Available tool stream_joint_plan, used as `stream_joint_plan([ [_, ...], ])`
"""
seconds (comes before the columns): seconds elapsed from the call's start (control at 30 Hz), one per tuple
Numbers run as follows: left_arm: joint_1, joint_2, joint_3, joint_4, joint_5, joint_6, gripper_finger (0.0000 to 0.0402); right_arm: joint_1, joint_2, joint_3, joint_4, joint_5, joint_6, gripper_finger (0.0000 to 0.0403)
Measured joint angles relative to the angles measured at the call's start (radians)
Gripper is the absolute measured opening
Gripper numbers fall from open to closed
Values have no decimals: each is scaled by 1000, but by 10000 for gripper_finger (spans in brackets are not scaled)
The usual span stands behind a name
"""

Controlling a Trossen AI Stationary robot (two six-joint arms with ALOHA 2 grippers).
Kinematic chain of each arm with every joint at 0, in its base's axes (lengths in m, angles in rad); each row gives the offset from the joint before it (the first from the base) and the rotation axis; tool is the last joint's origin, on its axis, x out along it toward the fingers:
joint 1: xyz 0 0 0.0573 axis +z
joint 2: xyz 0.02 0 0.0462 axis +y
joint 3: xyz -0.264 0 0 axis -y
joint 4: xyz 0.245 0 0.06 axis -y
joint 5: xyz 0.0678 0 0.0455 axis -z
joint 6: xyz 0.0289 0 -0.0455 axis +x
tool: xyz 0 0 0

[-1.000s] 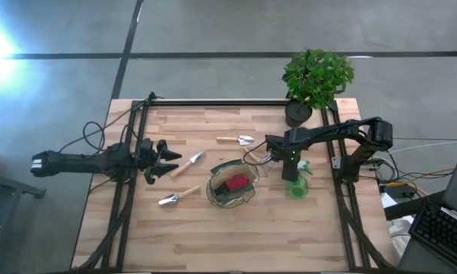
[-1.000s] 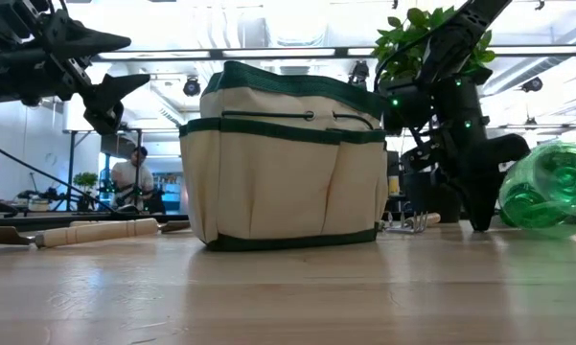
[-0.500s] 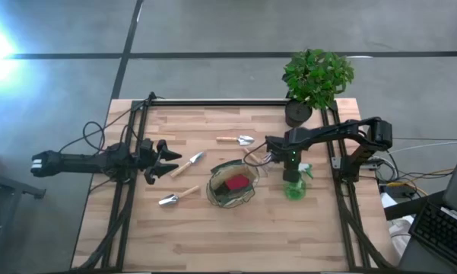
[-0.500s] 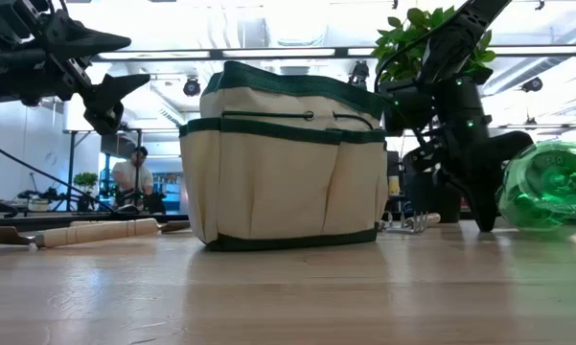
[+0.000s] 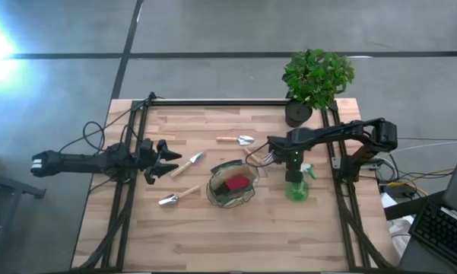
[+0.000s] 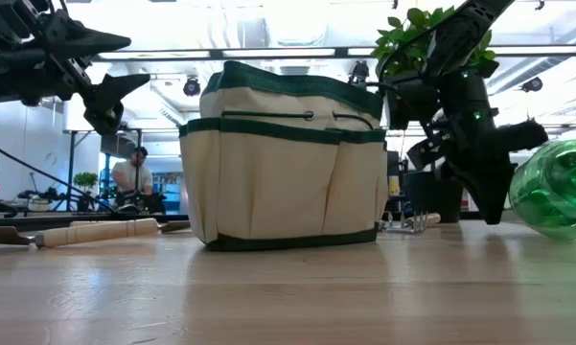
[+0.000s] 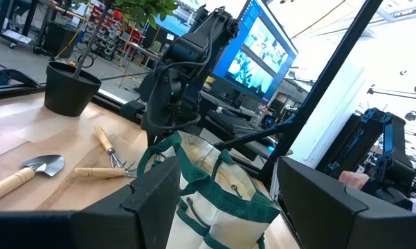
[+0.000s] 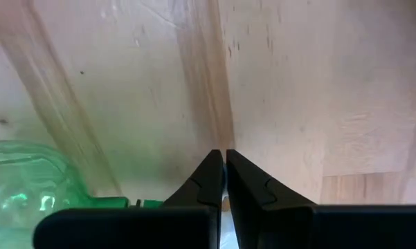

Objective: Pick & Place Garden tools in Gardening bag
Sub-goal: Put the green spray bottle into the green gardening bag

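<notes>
Green bottle (image 8: 28, 176) beside closed right pincer (image 8: 223, 181), left pincer (image 7: 221, 200) apart, high view vaguer.

No text, label, brand, number or sign can be read in any of the views. The gardening bag (image 6: 286, 158) shows plain cream fabric with green trim and carries no lettering. The green bottle (image 5: 296, 188), at about three o'clock from the bag in the high view, shows no legible label. The monitor (image 7: 261, 52) seen in the room in the left wrist view, at about one o'clock from the bag, glows blue, but whatever is on it is too small to make out.
</notes>
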Motion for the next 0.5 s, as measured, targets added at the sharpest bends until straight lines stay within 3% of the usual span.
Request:
stream_joint_plan([
  [0.5,0,0,0,0,0,0,245,0,-83,77,-62,12,-14,8],
])
